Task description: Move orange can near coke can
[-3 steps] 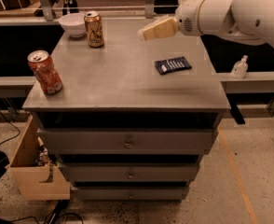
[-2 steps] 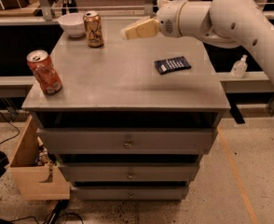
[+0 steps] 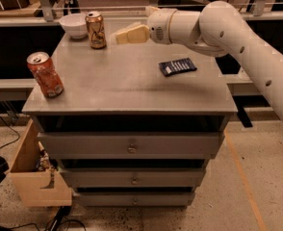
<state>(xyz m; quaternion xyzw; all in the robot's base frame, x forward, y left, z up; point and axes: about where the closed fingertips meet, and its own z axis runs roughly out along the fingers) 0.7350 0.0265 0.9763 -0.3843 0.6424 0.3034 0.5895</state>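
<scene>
The orange can (image 3: 96,30) is golden-bronze with pale markings and stands upright at the back left of the grey cabinet top (image 3: 127,76). The coke can (image 3: 45,74), red with white markings, stands upright at the left front corner. My gripper (image 3: 120,35) reaches in from the right on a white arm, just right of the orange can, higher than its top and a short gap away. It holds nothing.
A white bowl (image 3: 73,24) sits behind and left of the orange can. A dark blue packet (image 3: 177,66) lies on the right side of the top. Drawers face me below, and an open wooden box (image 3: 33,174) stands on the floor at left.
My gripper has swept left across the back of the top, from the right side to just beside the orange can. Neither can has moved.
</scene>
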